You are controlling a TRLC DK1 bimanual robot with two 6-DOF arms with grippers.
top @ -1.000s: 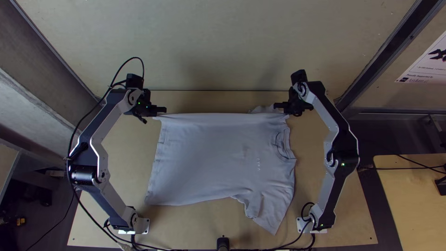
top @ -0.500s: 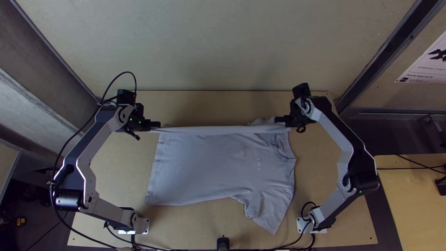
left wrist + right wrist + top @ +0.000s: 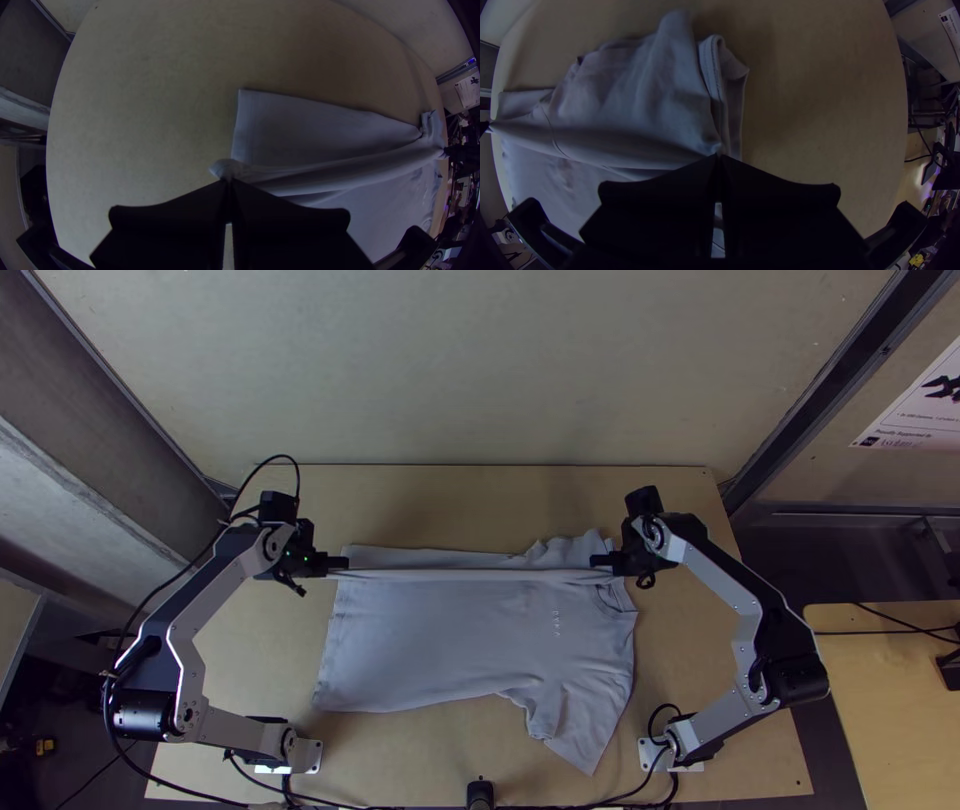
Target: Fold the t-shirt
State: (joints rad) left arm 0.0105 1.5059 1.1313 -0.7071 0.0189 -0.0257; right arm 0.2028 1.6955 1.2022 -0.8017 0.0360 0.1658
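Note:
The light grey t-shirt [image 3: 450, 640] lies spread on the table, collar toward the right, a sleeve pointing to the near edge. A band of its far part is pulled taut between my left gripper [image 3: 340, 563] and my right gripper [image 3: 598, 561]. In the left wrist view my left gripper [image 3: 229, 182] is shut on a bunched bit of the t-shirt [image 3: 320, 130]. The right wrist view has my right gripper [image 3: 719, 159] shut on cloth beside a seamed sleeve of the t-shirt [image 3: 645, 95]. Beyond the taut band, a strip of cloth lies on the table.
Bare wooden table [image 3: 440, 505] lies beyond the cloth, and more along both sides. A pale wall rises behind the table. A small black device [image 3: 480, 793] stands at the near edge, with black cables running beside it.
Both grippers have come toward the near edge, bringing the held cloth with them. A strip of cloth and a sleeve now show beyond the taut band.

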